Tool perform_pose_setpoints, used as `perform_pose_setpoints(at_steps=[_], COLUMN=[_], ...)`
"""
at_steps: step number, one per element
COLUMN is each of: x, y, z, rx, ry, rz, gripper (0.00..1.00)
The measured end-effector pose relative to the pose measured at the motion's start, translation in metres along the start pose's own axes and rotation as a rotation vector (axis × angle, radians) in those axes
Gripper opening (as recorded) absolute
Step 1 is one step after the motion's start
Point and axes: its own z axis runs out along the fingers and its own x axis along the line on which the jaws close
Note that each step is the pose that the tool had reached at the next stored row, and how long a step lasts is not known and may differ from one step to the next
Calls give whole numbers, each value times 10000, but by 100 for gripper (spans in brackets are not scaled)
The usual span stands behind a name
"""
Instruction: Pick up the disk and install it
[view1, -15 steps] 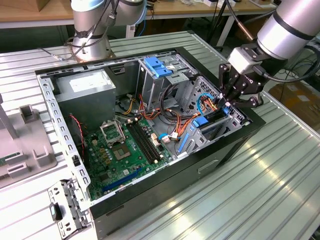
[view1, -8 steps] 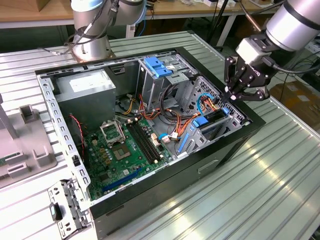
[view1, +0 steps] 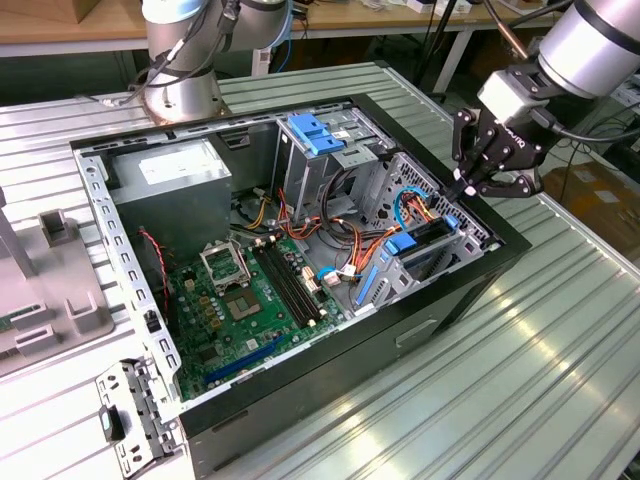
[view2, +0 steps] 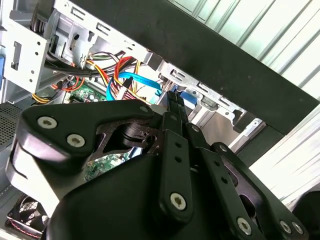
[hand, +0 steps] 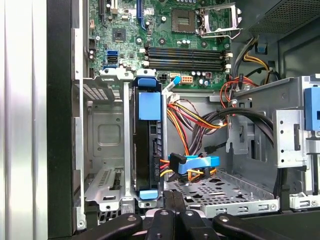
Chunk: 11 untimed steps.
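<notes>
Disk (hand: 148, 145) found standing on edge in the narrow slot of the metal cage (hand: 102, 135), blue rails at both ends, at the side of the open computer case (view1: 300, 385) nearest the arm. It appears seated, or nearly so; full depth cannot be confirmed from these views.

Gripper (hand: 173, 200) is poised at the rim of the case directly over the end of the disk, fingers drawn together with nothing between them (both wrist views show the tips meeting). In the exterior view the gripper (view1: 468, 188) sits over the case wall on that view's right. Whether the tips touch the disk's rail cannot be told.

Judgement: pick-up is finished and the work stands in the install step, at the seating stage.

Any further push would call for travel straight along the slot, since the cage walls sit close on either side. The bundle of wires (hand: 200, 120) and the blue plug (hand: 195, 162) lie just beside the disk and would need to be kept clear of the fingers. The circuit board (hand: 165, 25) lies beyond the cage, out of the way.
</notes>
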Motion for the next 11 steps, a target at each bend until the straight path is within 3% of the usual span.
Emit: perform_pose_setpoints(at_steps=[7, 9, 11], x=[0, 0, 0], y=[0, 0, 0], z=[0, 0, 0], rx=[0, 0, 0], ry=[0, 0, 0], rz=[-1, 0, -1], gripper=[11, 17, 30])
